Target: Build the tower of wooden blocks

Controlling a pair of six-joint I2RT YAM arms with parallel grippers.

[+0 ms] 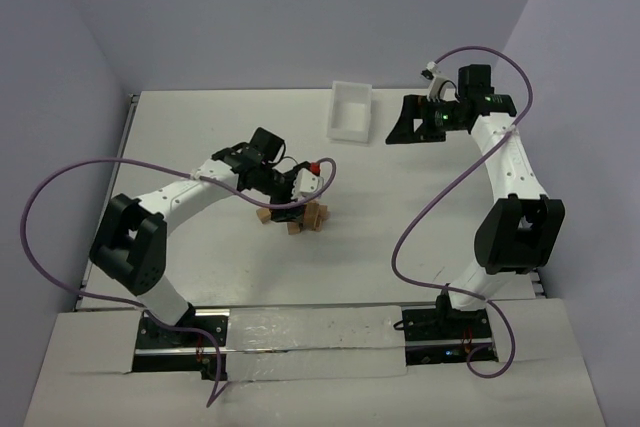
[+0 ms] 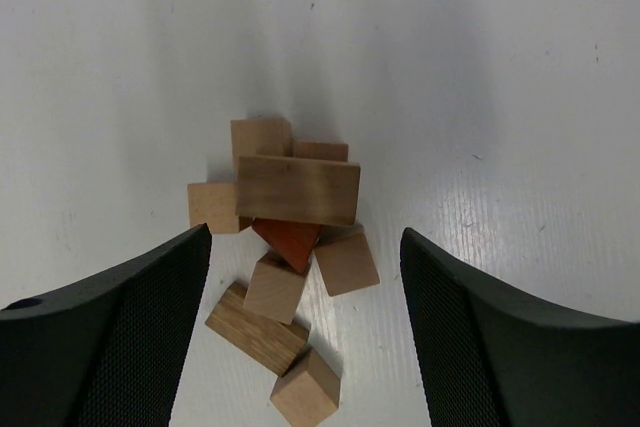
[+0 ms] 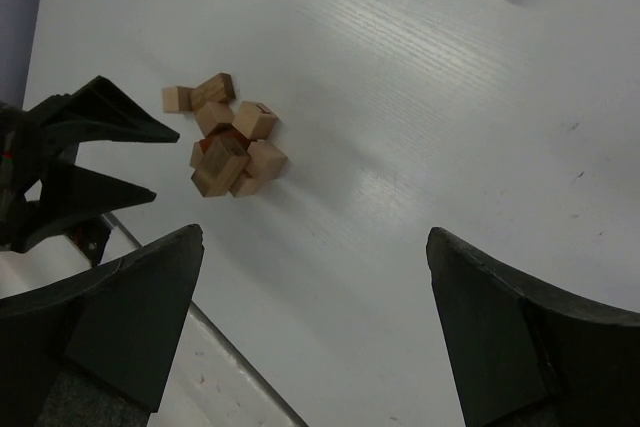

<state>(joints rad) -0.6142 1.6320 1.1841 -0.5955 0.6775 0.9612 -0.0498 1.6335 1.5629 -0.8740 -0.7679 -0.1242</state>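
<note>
The wood blocks [image 1: 318,214] lie in a loose heap just left of centre in the overhead view; the left gripper [image 2: 305,235] hangs over them, jaws well apart and empty; the right gripper [image 3: 315,235], at upper right overhead, gapes wide, holding nothing.

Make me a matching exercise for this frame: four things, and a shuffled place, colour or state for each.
1 left claw
2 right claw
3 tray
4 red block

a white, at the far side
b partly under the long block
c open, over the pile
d open, beside the tray

Pairs: 1-c, 2-d, 3-a, 4-b
</note>
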